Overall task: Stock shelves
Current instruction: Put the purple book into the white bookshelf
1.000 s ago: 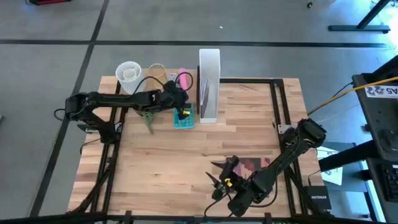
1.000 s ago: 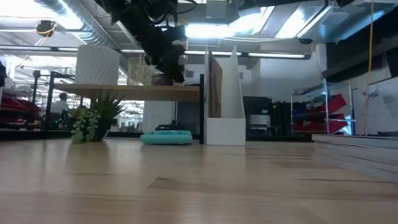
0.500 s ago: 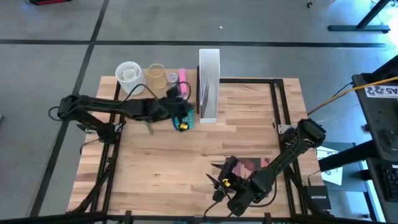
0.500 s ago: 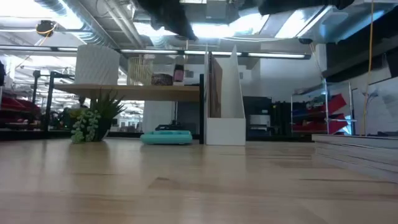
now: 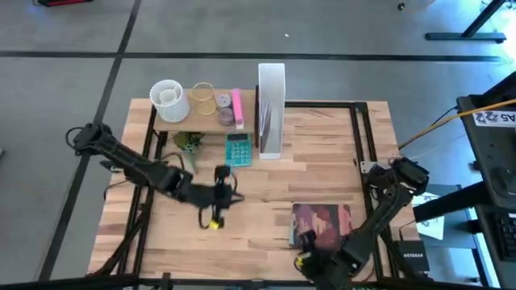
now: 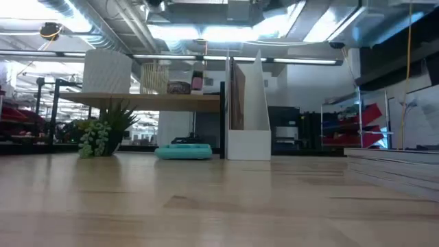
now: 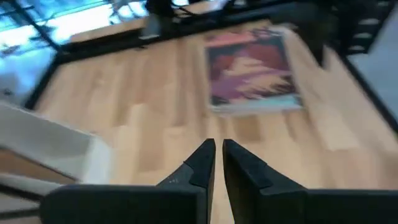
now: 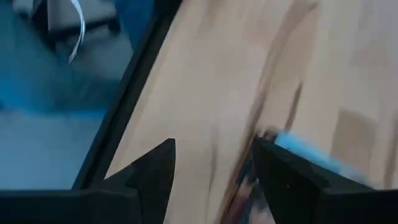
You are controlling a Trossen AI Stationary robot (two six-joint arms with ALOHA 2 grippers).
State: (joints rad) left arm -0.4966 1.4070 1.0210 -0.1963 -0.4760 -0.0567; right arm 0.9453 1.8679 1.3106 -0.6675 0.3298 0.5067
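In the low view neither arm is showing, and the raised shelf (image 6: 151, 100) is holding the white ribbed cup (image 6: 108, 70), the glass jar (image 6: 156, 78) and the pink item (image 6: 197, 81) beside the white file box (image 6: 248, 110). The right gripper (image 5: 305, 263) is sitting at the high view's lower edge just below the book (image 5: 322, 225), too dark and small to show how its fingers stand. In the right wrist view the table (image 8: 236, 93) is smearing into blur, and a blue-edged thing (image 8: 305, 155) near one finger is too blurred to name.
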